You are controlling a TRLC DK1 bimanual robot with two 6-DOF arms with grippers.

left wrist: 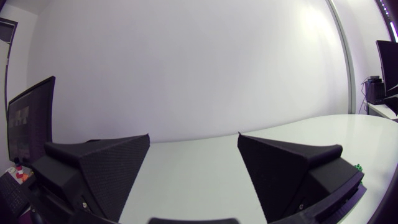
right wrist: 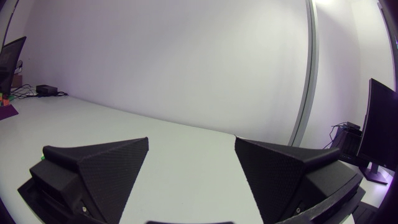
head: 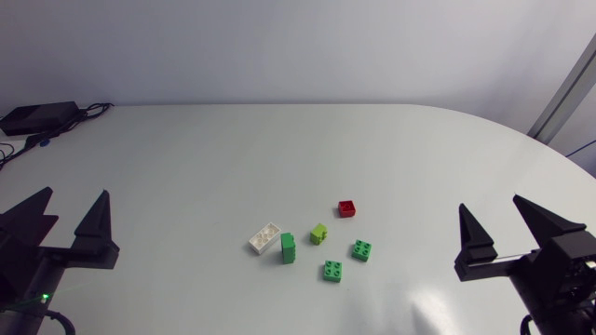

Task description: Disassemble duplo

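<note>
Bricks of the duplo set lie loose on the white table [head: 186,158], a little right of its middle and toward the near edge, between the two arms and well apart from both.

The white brick [head: 265,238] lies flat, hollow underside up, its long axis running from near left to far right. Against its right end sits a dark green brick [head: 289,247], whose long axis runs near to far; the two look to be touching, but I cannot tell whether they are still joined. Just right of that, a small lime piece [head: 319,233] rests tilted. Farther away and to the right is the red brick [head: 346,208], square, showing a dark hollow in its middle. Two square green bricks sit studs up, four studs each: one green brick [head: 362,249] is near the lime piece on its right, and the nearest green brick [head: 332,271] lies closest to the near edge.

The left gripper [head: 76,192] is at the near left of the table, its wedge fingers pointing toward the far side, spread wide with nothing between them; its own wrist view shows the same gap [left wrist: 193,134] with only bare table ahead. The right gripper [head: 489,202] is at the near right, also pointing toward the far side, jaws likewise apart and holding nothing, as its wrist view confirms [right wrist: 191,138].
</note>
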